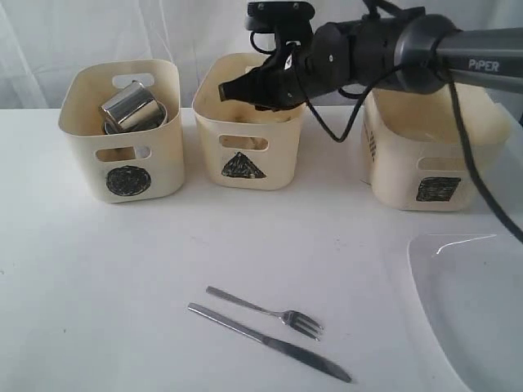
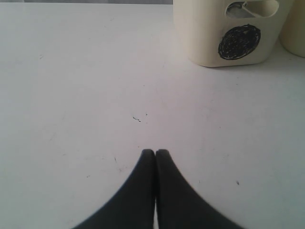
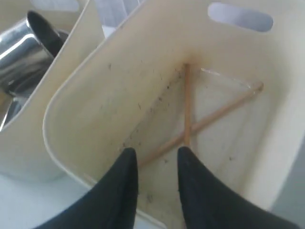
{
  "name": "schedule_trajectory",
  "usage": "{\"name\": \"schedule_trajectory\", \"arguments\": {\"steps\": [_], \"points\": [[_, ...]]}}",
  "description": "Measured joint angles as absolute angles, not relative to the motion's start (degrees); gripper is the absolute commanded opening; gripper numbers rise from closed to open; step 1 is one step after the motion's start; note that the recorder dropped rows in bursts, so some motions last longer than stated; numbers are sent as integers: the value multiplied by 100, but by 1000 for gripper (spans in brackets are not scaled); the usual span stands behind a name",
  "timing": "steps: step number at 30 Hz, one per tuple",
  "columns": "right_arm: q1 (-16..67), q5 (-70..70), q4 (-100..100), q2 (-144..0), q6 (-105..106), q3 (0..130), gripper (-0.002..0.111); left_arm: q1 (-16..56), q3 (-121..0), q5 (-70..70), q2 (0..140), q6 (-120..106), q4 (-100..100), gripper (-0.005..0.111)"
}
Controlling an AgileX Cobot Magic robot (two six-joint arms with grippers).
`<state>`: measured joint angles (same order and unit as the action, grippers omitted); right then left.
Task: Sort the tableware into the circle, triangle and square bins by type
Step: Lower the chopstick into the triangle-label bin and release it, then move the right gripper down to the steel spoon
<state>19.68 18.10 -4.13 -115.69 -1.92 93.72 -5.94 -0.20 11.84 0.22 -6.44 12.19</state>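
Three cream bins stand in a row: the circle bin point(image 1: 122, 159) at left holds shiny steel mugs point(image 1: 129, 106), the triangle bin point(image 1: 245, 143) is in the middle, and the square bin point(image 1: 425, 163) is at right. My right gripper point(image 1: 227, 90) hovers over the triangle bin point(image 3: 95, 109), open point(image 3: 156, 152) with nothing between its fingers. Two wooden chopsticks point(image 3: 187, 105) lie crossed on that bin's floor. A steel fork point(image 1: 270, 312) and knife point(image 1: 265, 341) lie on the table in front. My left gripper point(image 2: 155, 151) is shut and empty, low over bare table short of the circle bin point(image 2: 224, 38).
A large white plate point(image 1: 474, 310) lies at the table's front right edge. A mug point(image 3: 24, 52) in the neighbouring circle bin shows beside the triangle bin's rim. The right arm's cable hangs in front of the square bin.
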Motion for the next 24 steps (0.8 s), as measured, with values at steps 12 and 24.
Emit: {"name": "schedule_trajectory", "arguments": {"steps": [12, 24], "points": [[1968, 6170, -809, -10324, 2549, 9360, 29, -594, -20, 1184, 22, -644, 1219, 0], [3465, 6954, -1372, -10396, 4839, 7857, 29, -594, -20, 1184, 22, -644, 1219, 0]]}}
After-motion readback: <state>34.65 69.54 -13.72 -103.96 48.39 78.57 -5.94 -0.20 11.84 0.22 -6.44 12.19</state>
